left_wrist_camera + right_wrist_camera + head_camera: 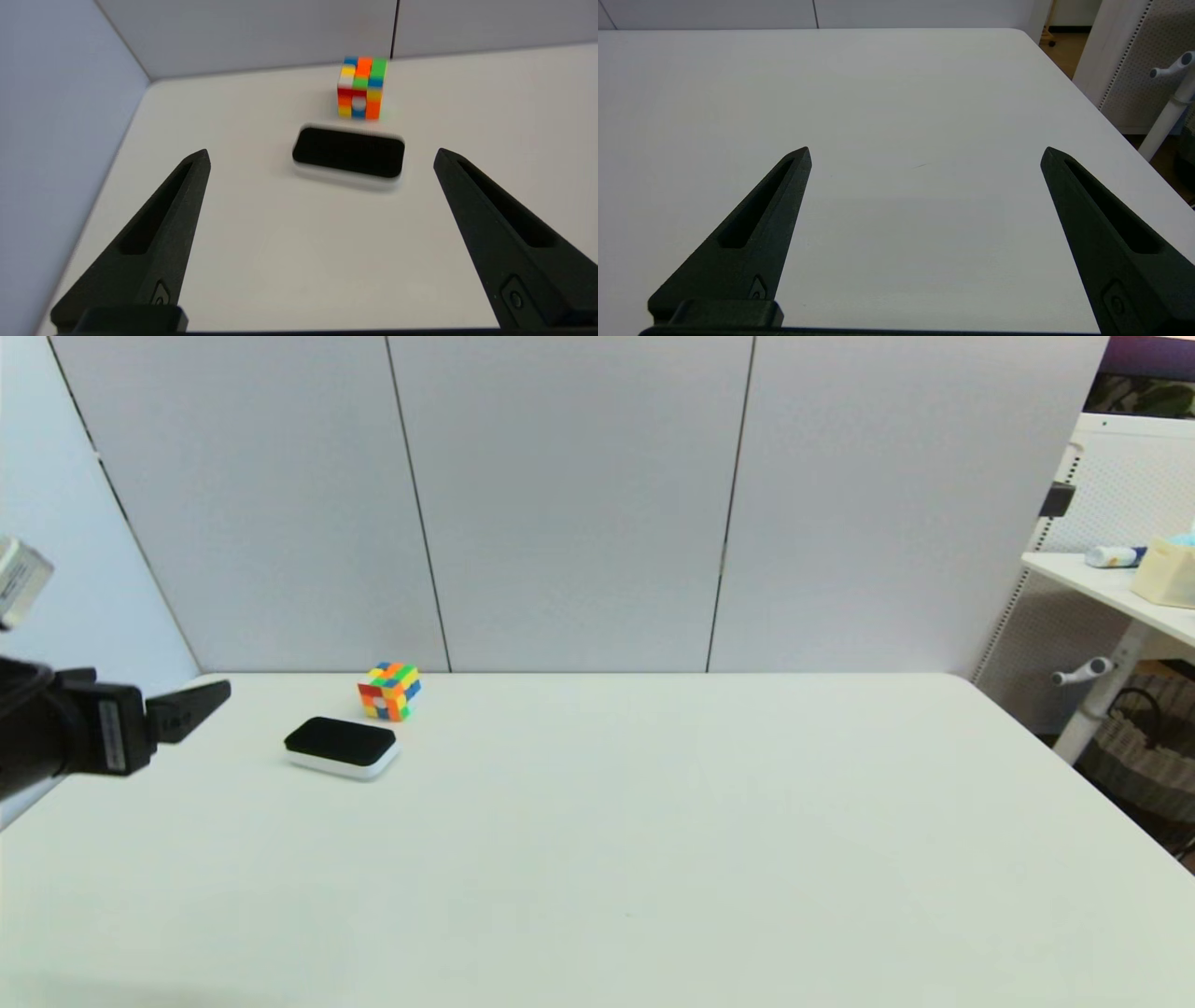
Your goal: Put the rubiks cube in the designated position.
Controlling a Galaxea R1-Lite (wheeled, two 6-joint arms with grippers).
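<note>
— On the far left part of the white table [653, 859], what do you see, from the biggest thing to the smallest?

— First the table itself, which fills most of the head view, with grey wall panels [569, 504] behind it. Next in size is the left gripper [322, 156]. It comes in from the left edge of the head view, above the left side of the table. Its two black fingers [159, 233] are spread wide and nothing is between them.

— And the right gripper?

— The right gripper [924, 151] does not show in the head view. In its own wrist view it is above a bare part of the table, near the right edge, with its fingers [754, 233] wide apart too and holding nothing.

— What is smaller than the grippers?

— A flat pad [342, 747] with a black top and a white base. It lies on the table, ahead of the left gripper, and is not touched by it.

— Where is the rubiks cube?

— The rubiks cube [388, 691] is the smallest thing. It stands on the table close to the back wall, just behind the pad and a little to its right. In the left wrist view the cube [362, 87] and the pad [349, 152] are near each other with a narrow strip of table between them. No gripper touches the cube.
</note>
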